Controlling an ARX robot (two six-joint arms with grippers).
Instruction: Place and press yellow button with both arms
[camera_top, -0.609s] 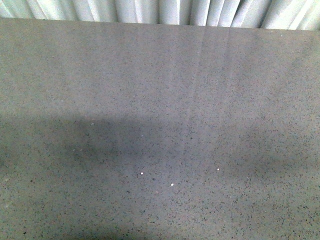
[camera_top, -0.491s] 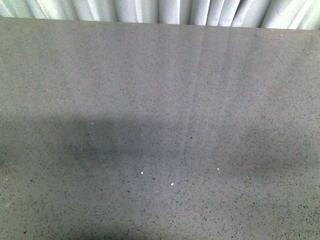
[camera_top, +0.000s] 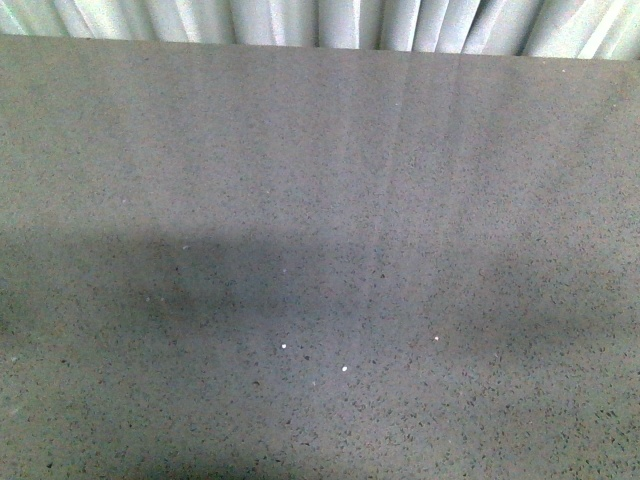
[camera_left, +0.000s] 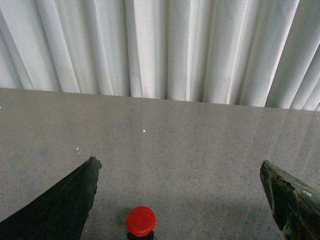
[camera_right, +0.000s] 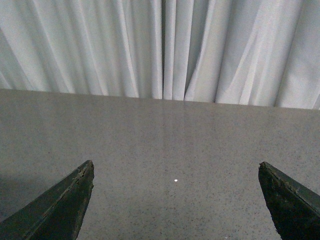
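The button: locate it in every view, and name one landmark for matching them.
Front view: not in it.
Left wrist view: the button, its cap looking red, shows between the fingers of the open left claw.
Right wrist view: not in it.
Shared landmark: the white curtain behind the table at its far edge.

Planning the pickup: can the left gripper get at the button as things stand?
Probably yes. The left gripper is open and the button, its cap looking red here, stands on the table between the fingers with nothing in the way. It sits off-centre, nearer one finger.
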